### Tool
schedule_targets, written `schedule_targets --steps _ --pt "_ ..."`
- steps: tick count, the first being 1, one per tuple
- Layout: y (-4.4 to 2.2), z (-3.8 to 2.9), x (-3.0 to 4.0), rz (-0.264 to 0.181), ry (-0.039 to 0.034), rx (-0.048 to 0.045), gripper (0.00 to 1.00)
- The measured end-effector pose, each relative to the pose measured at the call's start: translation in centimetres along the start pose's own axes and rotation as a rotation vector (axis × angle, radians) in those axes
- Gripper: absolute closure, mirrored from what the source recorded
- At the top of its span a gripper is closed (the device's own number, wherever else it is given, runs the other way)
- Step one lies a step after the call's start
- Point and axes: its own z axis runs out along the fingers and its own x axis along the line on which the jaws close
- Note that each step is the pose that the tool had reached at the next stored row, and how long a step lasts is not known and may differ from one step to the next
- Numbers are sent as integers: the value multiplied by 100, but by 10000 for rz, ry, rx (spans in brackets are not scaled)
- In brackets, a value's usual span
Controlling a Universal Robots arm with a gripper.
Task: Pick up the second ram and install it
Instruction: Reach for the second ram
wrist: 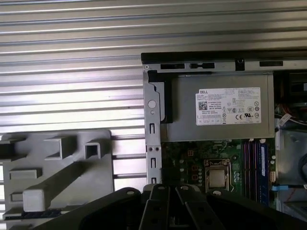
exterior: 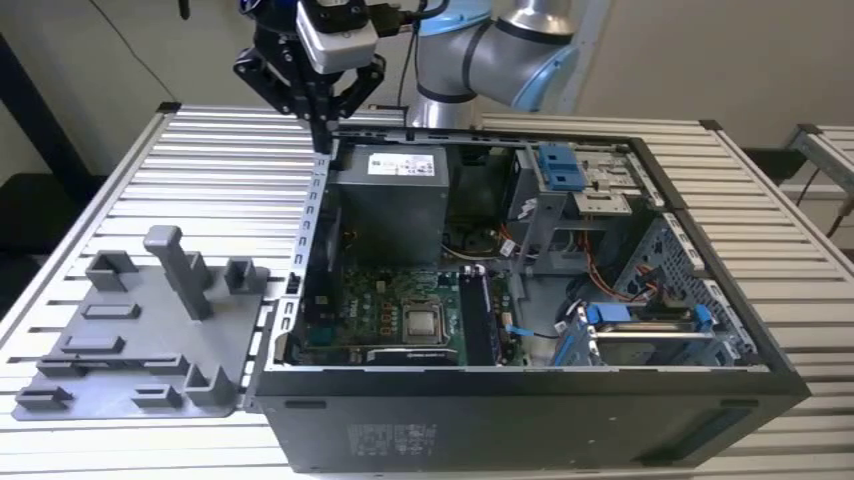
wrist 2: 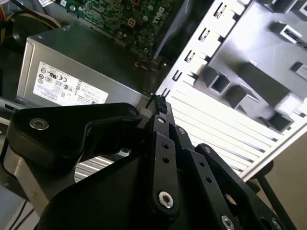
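My gripper [exterior: 324,138] hangs above the far corner of the open computer case [exterior: 534,420], on the exterior view's left, beside the grey power supply [exterior: 390,200]. Its black fingers [wrist 2: 162,143] meet at the tips and hold nothing; the gripper [wrist 2: 158,103] is shut. In the first wrist view, the gripper [wrist: 168,188] is over the case wall by the motherboard [wrist: 192,160]. A dark blue strip [wrist: 31,214], apparently the second ram, lies along the grey holder plate [wrist: 57,167], well away from the gripper. Memory sticks [wrist: 256,165] stand in the motherboard slots.
The grey holder plate [exterior: 134,340] with its upright post [exterior: 180,270] and blocks lies on the slatted metal table [exterior: 200,170], to the exterior view's left of the case. Drive cages with blue clips [exterior: 567,170] and cables fill the case's other half.
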Motion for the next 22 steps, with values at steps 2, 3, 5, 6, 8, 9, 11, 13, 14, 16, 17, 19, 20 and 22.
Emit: schedule_targets --steps 2,3,5,6,8,9,11,13,14,16,17,19,20,22 --pt "-1 -1 13 0 1 1 89" --pt "-1 -1 20 0 1 1 89" --pt "-2 -1 33 0 0 0 89" --pt "-3 -1 39 0 0 0 89" --pt "-4 -2 53 0 1 1 89" --pt "-4 -2 60 0 1 0 89" --pt "-5 -2 74 0 1 0 89" --pt "-6 -2 88 0 1 0 89" --pt "-7 -2 96 0 1 0 89" --pt "-8 -3 116 -1 1 1 89" --pt "-9 -3 133 -1 1 0 89" --pt "-12 -4 169 0 1 0 89" --pt "-13 -4 187 0 1 0 89" --pt "-16 -5 225 0 1 0 89"
